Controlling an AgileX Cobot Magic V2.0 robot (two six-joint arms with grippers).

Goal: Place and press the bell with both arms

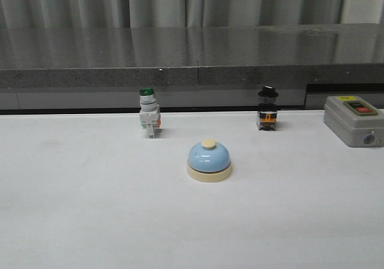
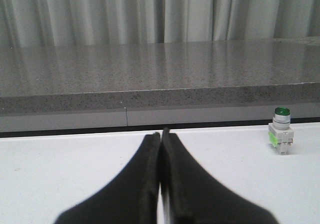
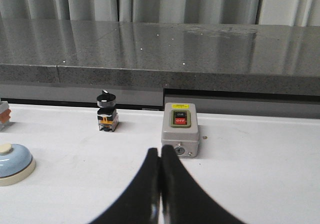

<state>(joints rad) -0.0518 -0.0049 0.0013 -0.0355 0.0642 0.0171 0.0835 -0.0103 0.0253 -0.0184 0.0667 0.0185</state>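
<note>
The light-blue bell (image 1: 209,160) with its cream base ring and cream top button stands upright on the white table (image 1: 90,209), near the middle. It also shows at the edge of the right wrist view (image 3: 14,163). Neither arm shows in the front view. My left gripper (image 2: 160,134) is shut and empty, low over the table, well apart from the bell. My right gripper (image 3: 160,151) is shut and empty, with the bell off to one side of it.
A green-capped white push-button switch (image 1: 149,113) stands behind the bell to the left and shows in the left wrist view (image 2: 280,131). A black-capped switch (image 1: 267,108) stands behind right (image 3: 107,112). A grey ON/OFF box (image 1: 354,120) sits far right (image 3: 180,129). A grey stone ledge (image 1: 192,56) runs along the back.
</note>
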